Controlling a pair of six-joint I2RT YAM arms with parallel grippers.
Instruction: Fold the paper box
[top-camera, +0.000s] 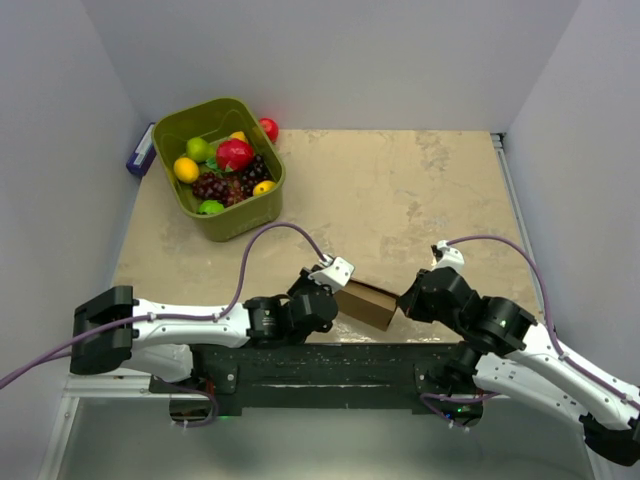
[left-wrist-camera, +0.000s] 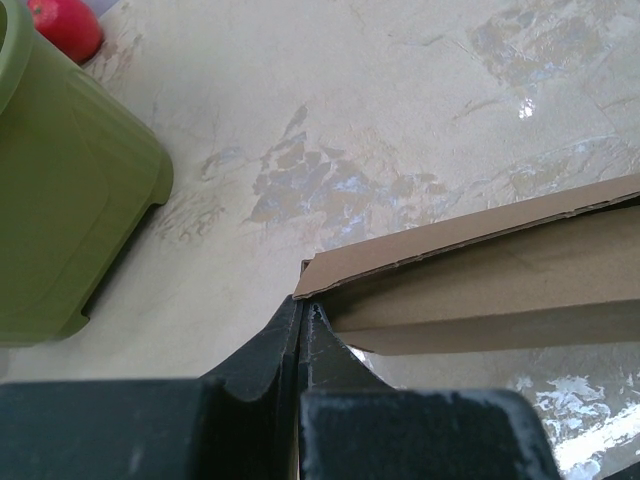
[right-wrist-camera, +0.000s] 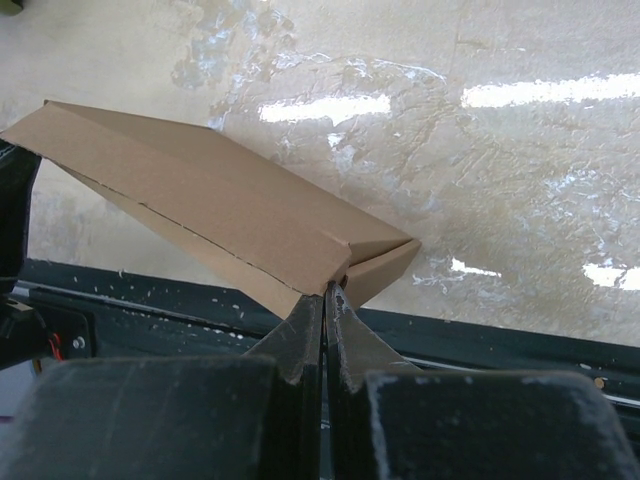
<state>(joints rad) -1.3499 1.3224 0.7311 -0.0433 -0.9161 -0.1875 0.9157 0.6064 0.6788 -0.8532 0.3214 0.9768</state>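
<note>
Near front tabletop edge: paper box pinched at both ends

Between the two arms, close to the near edge of the tabletop (top-camera: 400, 190), the paper box (top-camera: 365, 304) is held as a shallow, partly folded wedge. Its left corner is clamped by the left gripper (left-wrist-camera: 302, 318), jaws pressed together on the cardboard edge. Its right corner is clamped likewise by the right gripper (right-wrist-camera: 327, 297). A green bin (top-camera: 252, 214) of fruit (top-camera: 234, 154) is seen well apart, far left.

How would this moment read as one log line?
paper box: between both grippers | left gripper: shut on its left corner | right gripper: shut on its right corner
</note>
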